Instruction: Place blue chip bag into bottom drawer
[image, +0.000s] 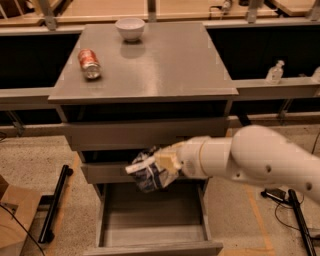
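The grey cabinet fills the scene, its worktop well above and behind the fingers. The white arm reaches in from their right. Directly below them the bottom drawer stands pulled out, its bare floor showing and its front panel nearer the camera than they are. The two upper drawers are pushed in, and the middle drawer front runs just behind and to the left of the fingers.

The fingers are closed on the blue chip bag, which juts out to their left and slightly below. It is held in the air above the back part of the open drawer, level with the middle drawer front. The white bowl and red soda can sit on the worktop, far above and to the left.

The main risks, as I judge them:
- The bag is close to the middle drawer front, so a straight descent could snag the crumpled foil on its lower edge.
- The grip seems to be on one end of a slippery bag, which could twist or slip.
- Letting go from this height could make the light bag land on the drawer's wall instead of its floor.
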